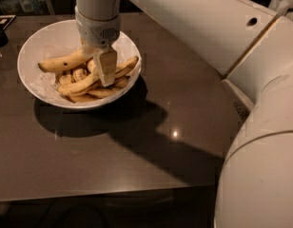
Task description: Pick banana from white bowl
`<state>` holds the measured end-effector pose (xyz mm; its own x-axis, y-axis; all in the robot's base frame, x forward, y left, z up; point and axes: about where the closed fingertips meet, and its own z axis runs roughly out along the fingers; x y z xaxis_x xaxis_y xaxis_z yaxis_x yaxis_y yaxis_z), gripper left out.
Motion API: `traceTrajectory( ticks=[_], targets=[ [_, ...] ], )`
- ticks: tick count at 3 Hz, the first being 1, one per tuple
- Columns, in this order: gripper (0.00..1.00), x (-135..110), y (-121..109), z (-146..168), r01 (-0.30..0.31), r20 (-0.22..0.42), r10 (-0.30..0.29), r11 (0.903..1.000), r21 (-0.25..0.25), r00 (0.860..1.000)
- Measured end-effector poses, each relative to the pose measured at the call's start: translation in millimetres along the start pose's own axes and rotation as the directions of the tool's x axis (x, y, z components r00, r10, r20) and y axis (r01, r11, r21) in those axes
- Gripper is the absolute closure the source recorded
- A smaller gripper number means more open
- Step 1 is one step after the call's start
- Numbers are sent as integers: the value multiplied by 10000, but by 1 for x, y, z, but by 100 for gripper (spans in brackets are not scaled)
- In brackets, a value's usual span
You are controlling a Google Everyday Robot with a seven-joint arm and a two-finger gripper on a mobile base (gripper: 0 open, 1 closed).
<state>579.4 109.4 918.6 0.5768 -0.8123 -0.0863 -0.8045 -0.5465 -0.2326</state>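
The white bowl (37,46) stands at the back left of the dark table and holds several bananas. A long banana with black specks (61,61) lies across the bowl's back left. The long smooth yellow banana (80,85) curves across the middle, and shorter spotted bananas (96,94) lie below it. My gripper (104,70) reaches straight down into the bowl from above. Its tip is among the bananas, right at the smooth banana's right part, and hides what is behind it.
The dark brown table (137,146) has its front edge near the bottom of the view. My white arm (222,37) spans the upper right, and my body (265,175) fills the right side. A dark object (0,32) sits at the far left edge.
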Motion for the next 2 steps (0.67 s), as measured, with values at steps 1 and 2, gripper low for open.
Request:
traceTrajectory(
  ticks=[1,2],
  targets=[
    [40,-1,1,10,0,65,1,9998,-182,10000],
    [60,0,2,15,213,-164,-218,9993,-292,9996]
  ],
)
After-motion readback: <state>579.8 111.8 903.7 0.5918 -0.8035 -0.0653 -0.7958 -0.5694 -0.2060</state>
